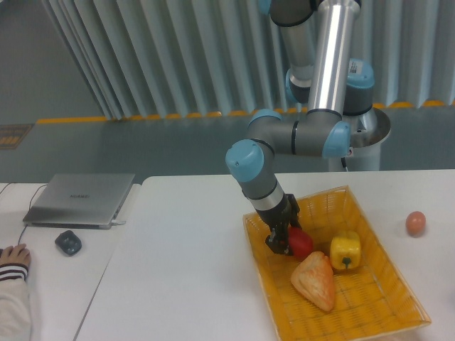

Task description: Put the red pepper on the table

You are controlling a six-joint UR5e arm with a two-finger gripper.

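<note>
While low in the basket (370, 213), jaws touching red pepper's (301, 244) left side.

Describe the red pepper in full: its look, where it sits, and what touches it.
The red pepper is small, rounded and glossy red, smooth like plastic or wax. Its stem cannot be made out. It sits inside the woven yellow-orange basket, near the left wall, beside the yellow pepper and just above the bread-like wedge. The gripper is down at its left side, its dark fingers covering part of it; whether they are clamped on it cannot be told.
</note>
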